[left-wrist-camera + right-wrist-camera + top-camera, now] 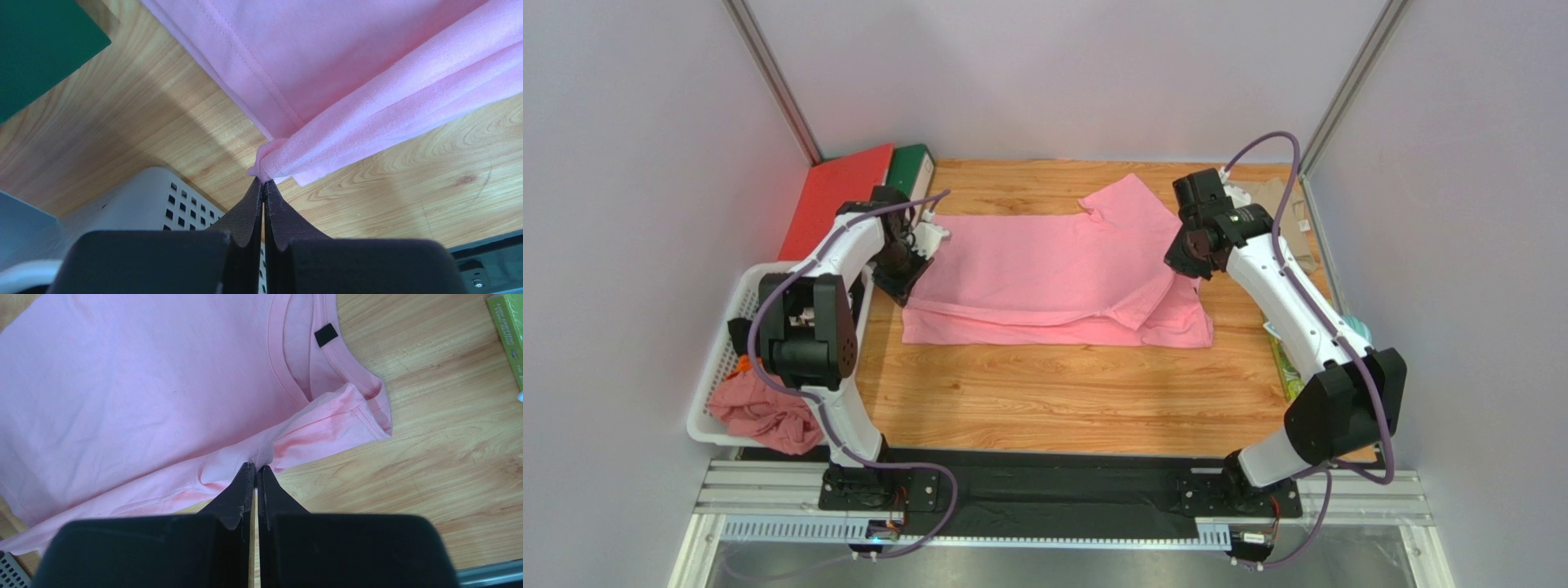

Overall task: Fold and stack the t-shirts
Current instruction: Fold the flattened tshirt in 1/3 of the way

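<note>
A light pink t-shirt (1051,276) lies spread across the wooden table (1063,404), its right side folded over on itself. My left gripper (913,272) is at the shirt's left edge. The left wrist view shows the left gripper (264,180) shut on a bunched hem corner of the pink t-shirt (344,73), lifted a little off the wood. My right gripper (1181,265) is at the shirt's right side. The right wrist view shows the right gripper (256,467) shut on a fold of the pink t-shirt (135,398) below the collar, near the dark neck label (326,334).
A white perforated basket (719,355) stands at the left table edge with a crumpled salmon-pink cloth (762,410) in it. A red folder (836,196) and a green one (909,169) lean at the back left. A green packet (1284,361) lies by the right edge.
</note>
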`<state>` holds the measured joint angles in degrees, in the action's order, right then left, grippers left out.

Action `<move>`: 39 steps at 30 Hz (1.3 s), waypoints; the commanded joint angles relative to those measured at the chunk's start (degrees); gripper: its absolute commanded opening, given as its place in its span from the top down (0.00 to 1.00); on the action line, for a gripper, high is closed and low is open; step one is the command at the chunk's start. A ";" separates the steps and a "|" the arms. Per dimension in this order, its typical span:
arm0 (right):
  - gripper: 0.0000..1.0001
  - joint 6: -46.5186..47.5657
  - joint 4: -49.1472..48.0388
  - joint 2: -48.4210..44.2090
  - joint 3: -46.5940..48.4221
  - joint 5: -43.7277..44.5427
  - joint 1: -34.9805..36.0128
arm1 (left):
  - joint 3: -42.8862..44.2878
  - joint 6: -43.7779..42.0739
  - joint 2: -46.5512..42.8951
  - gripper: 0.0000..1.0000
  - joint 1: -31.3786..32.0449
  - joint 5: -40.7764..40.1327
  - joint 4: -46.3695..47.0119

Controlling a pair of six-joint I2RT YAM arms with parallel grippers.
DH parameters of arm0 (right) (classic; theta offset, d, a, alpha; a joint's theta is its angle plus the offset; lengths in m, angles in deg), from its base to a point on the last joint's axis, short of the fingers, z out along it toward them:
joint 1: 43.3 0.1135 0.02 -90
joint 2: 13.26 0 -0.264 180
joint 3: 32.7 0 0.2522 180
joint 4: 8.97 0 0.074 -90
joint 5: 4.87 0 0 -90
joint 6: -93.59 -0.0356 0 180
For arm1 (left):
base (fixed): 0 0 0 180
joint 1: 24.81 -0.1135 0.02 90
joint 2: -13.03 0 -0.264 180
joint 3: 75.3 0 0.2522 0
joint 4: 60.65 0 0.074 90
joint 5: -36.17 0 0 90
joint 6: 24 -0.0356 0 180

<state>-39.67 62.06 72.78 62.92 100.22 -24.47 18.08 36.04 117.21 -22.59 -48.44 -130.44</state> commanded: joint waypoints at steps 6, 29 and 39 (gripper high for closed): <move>1.00 1.78 -4.89 7.64 5.66 -0.33 -2.22 | 9.68 2.27 7.61 1.00 -0.29 -1.25 1.01; 0.71 8.55 4.77 36.58 41.80 -4.54 -8.72 | 3.71 0.25 2.09 0.09 -0.28 -8.37 3.92; 0.73 8.37 -2.16 18.21 10.53 -11.48 -3.80 | -4.03 4.02 -7.24 0.00 7.62 -3.02 3.82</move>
<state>-32.09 63.05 97.79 81.89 92.46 -31.09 15.41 37.20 112.53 -18.39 -53.99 -126.87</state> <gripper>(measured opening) 0.266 0.993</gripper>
